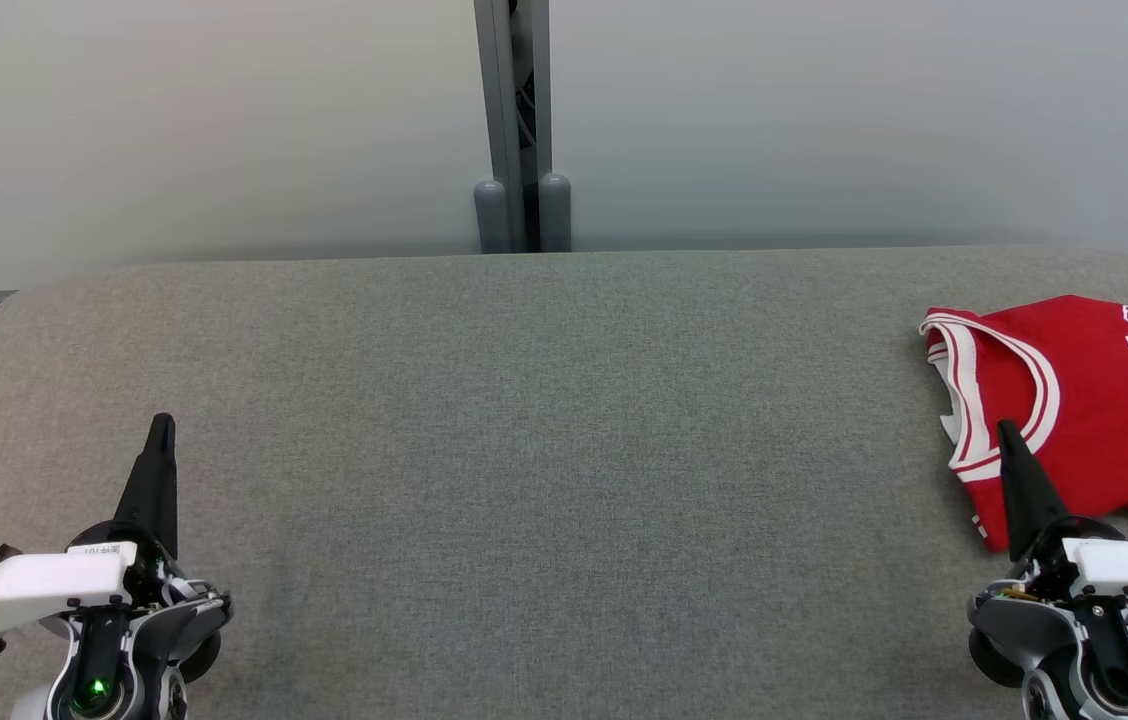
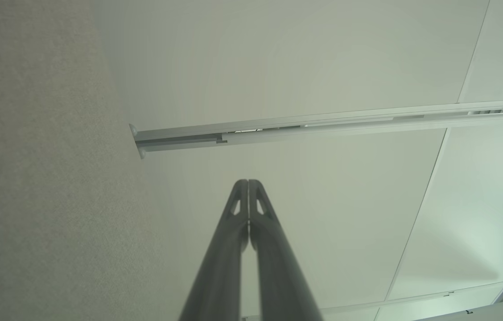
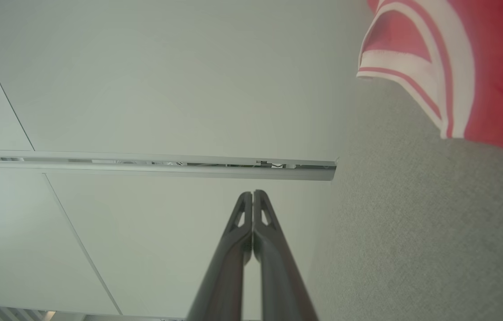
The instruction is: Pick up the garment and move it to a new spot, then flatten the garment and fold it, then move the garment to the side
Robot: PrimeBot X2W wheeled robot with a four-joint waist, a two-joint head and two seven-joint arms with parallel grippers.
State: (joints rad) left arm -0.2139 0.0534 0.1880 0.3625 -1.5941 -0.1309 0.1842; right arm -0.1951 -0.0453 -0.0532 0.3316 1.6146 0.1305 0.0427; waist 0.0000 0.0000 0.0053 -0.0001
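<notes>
Head: red Bulls jersey [image 1: 1074,390] lies at the far right of the grey fabric table [image 1: 544,450]. Left gripper [image 1: 162,422] is low left and clenched, holding nothing. Right gripper [image 1: 1005,430] is clenched too, its tip over the jersey's near edge; can't tell if it touches.
Left wrist: fingers [image 2: 233,232] pressed together, table alongside.
Right wrist: fingers [image 3: 274,249] together, jersey upper right, clear of the tips.

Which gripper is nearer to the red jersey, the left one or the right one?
Right. The right gripper is at the jersey's near edge, and its tip overlaps the cloth in the head view. The left gripper is far across the table, at its left side.
</notes>
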